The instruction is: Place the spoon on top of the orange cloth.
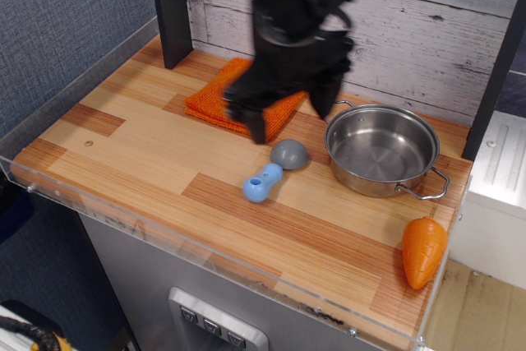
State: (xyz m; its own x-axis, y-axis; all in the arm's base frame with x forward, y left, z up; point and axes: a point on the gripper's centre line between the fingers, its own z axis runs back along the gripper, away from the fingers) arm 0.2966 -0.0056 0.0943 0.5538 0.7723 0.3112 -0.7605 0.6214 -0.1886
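Wooden table [123, 141] holds the spoon [274, 168] near the orange cloth [215, 96]. Blurry gripper [288, 117] hangs above, fingers apart, holding nothing.

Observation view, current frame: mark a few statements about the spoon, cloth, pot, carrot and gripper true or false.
1. The small toy spoon with grey domed bowl and light-blue handle lies on the wooden table. True.
2. The folded bright orange cloth has the spoon on top of it. False: the spoon lies apart from it, nearer the front edge.
3. The shiny steel pot holds the orange plastic carrot. False: the pot is empty; the carrot lies at the table's front right corner.
4. The black gripper grips the spoon. False: it is blurred above the cloth's edge, holding nothing.
5. The spoon lies left of the pot. True.
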